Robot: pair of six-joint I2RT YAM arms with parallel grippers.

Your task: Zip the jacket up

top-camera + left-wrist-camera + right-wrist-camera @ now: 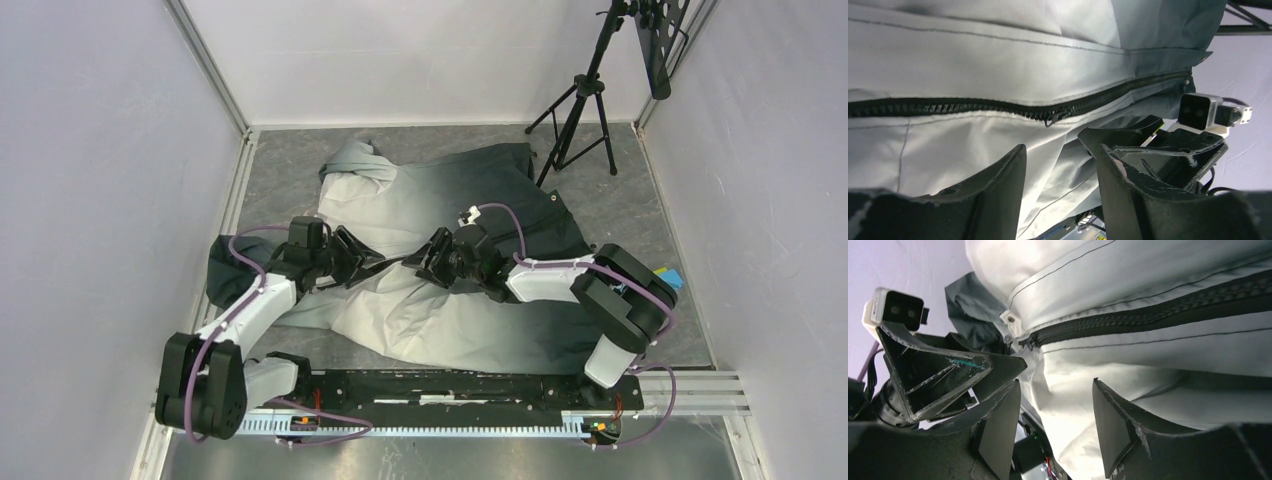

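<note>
The jacket lies spread flat, pale grey in the middle and shading to charcoal at the edges. Its black zipper runs across the left wrist view, with the slider partway along. It also shows in the right wrist view, ending near a snap. My left gripper is open just above the pale fabric below the zipper. My right gripper is open and faces the left one closely over the zipper line. Neither holds anything.
A black tripod and a music stand stand at the back right, next to the jacket's far edge. A small blue and yellow thing sits by the right arm. A dark rail runs along the near edge. Walls enclose three sides.
</note>
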